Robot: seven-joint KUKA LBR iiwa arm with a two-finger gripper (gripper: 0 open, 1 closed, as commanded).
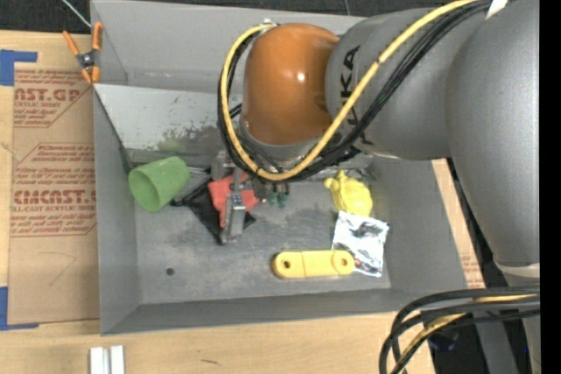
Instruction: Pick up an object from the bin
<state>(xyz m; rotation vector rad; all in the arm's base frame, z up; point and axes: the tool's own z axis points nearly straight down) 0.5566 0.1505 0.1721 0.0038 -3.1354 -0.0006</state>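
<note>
My gripper (233,218) reaches down under the arm's orange cover into the middle of the bin. It stands on a red thing (219,190) that lies over a black, flat, pointed piece (203,211); whether it grips either I cannot tell. A green plastic cup (159,182) lies on its side just left of them. A small green bit (280,200) shows just right of the gripper.
Right of the gripper lies a yellow, duck-like toy (350,193), below it a white and black packet (361,243). A flat yellow bar with a hole (311,263) lies near the front wall. The arm covers the bin's back right.
</note>
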